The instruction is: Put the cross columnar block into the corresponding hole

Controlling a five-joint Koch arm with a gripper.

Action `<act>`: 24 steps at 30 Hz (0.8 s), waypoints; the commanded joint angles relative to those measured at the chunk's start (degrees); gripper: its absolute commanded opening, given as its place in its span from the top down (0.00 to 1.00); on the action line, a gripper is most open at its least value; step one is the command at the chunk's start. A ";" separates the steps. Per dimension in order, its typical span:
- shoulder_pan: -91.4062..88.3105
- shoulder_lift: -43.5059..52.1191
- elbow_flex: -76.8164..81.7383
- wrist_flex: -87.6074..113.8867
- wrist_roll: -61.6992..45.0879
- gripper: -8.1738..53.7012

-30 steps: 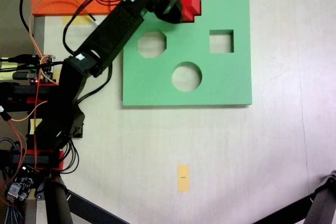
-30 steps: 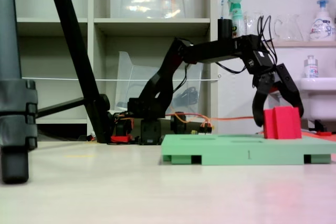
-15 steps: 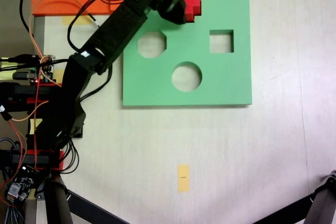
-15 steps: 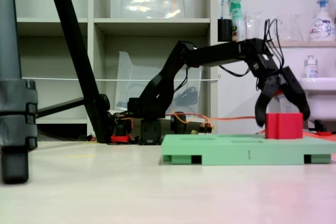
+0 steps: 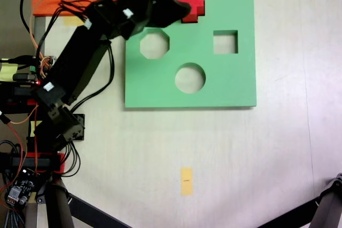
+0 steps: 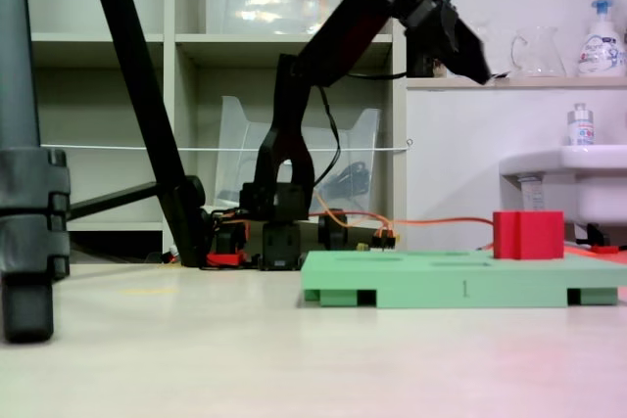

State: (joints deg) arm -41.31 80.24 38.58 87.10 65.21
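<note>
Your pincer [image 6: 475,66] hangs high above the table in the side-on fixed view, well clear of the green foam board [image 6: 460,286] and carrying nothing; the jaws line up one behind the other for both cameras, so you cannot tell whether they stand apart or together. From above, the arm [image 5: 85,62] reaches in from the left, its dark tip [image 5: 179,9] just beside the block.

The cross columnar block [image 5: 191,4] sits on its own at the board's far edge, near the top of the fixed view from above. There its plus outline looks square to the board, which suggests it rests in the corresponding hole; the hole itself is hidden beneath it. From the side, the block [image 6: 528,234] stands upright and well proud of the board's top face, so you cannot judge how deep it has gone.

The octagonal cutout [image 5: 154,45], square cutout [image 5: 225,41] and round cutout [image 5: 189,77] lie open. Judged from this, the placing looks done, or nearly so. A press from above may be needed if the block is only perched.
</note>
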 commanded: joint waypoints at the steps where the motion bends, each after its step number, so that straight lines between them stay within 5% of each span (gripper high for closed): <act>1: 5.54 4.48 -1.93 1.05 -5.01 0.25; 14: 31.73 13.27 9.32 -12.74 -19.78 0.25; 24: 37.09 40.78 72.07 -74.18 -34.63 0.32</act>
State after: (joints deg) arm -4.39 118.83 111.88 18.90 34.01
